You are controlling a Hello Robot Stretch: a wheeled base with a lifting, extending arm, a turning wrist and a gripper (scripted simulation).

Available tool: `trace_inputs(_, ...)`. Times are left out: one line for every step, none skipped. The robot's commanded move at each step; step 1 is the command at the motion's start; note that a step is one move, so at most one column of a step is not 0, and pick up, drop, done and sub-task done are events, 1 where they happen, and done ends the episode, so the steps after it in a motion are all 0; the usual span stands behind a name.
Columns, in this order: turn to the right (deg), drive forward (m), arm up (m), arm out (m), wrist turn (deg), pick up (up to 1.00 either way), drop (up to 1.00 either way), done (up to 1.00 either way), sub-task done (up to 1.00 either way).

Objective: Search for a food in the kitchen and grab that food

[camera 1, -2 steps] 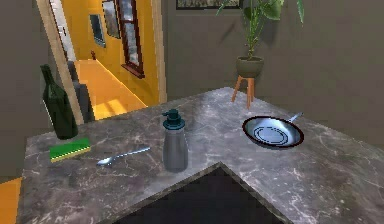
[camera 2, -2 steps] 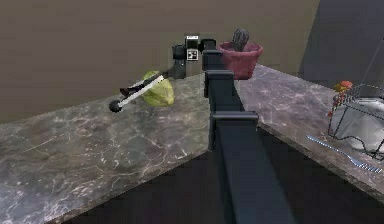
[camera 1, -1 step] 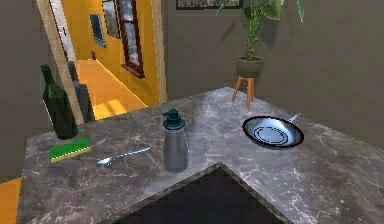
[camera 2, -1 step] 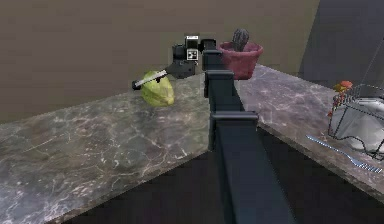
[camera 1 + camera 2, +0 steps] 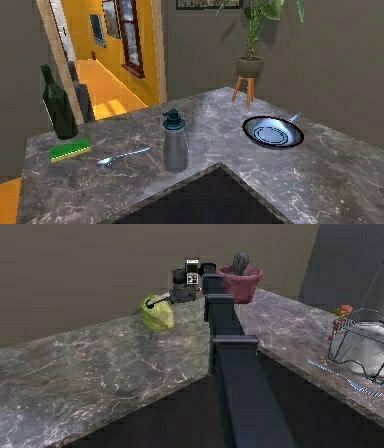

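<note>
Grasp step: arm reaching at the food.
A rounded yellow-green, fruit-like lump (image 5: 156, 318) sits on the grey marbled stone countertop (image 5: 80, 374), with the dark gripper (image 5: 160, 300) at it. I cannot tell its grip or hold. The next move probably calls for a straight lift.

Forward view: ahead and down, close over marble worktop (image 5: 310, 185), doorway (image 5: 100, 60) past its far left corner. Arm side view: sideways along arm (image 5: 235, 364), same worktop (image 5: 90, 374) shared
</note>
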Motion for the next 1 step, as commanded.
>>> trace_inputs(0.0, 0.00, -0.08, 0.00, 0.0, 0.00, 0.00, 0.00, 0.00)
